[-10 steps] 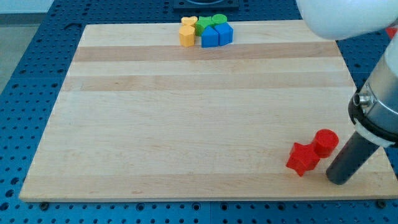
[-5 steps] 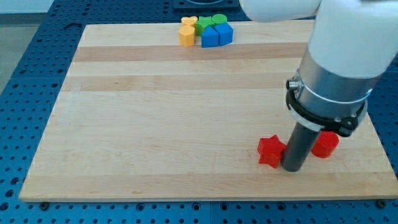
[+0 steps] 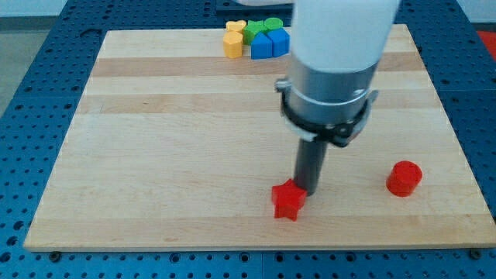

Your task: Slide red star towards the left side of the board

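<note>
Red star point(image 3: 287, 201) near the desk's point(image 3: 155, 155) bottom edge, right of centre. My tip point(image 3: 307, 190) touching its right side, placed to drive it leftward; a dark rod fitted as end effector. Red cylinder point(image 3: 404, 178) well apart rightward. Yellow, green, blue blocks point(image 3: 256, 37) clustered at the top edge.

The tip point(image 3: 308, 190) touches the red star point(image 3: 287, 201) from its right; the red cylinder point(image 3: 404, 178) sits well apart, rightward
</note>
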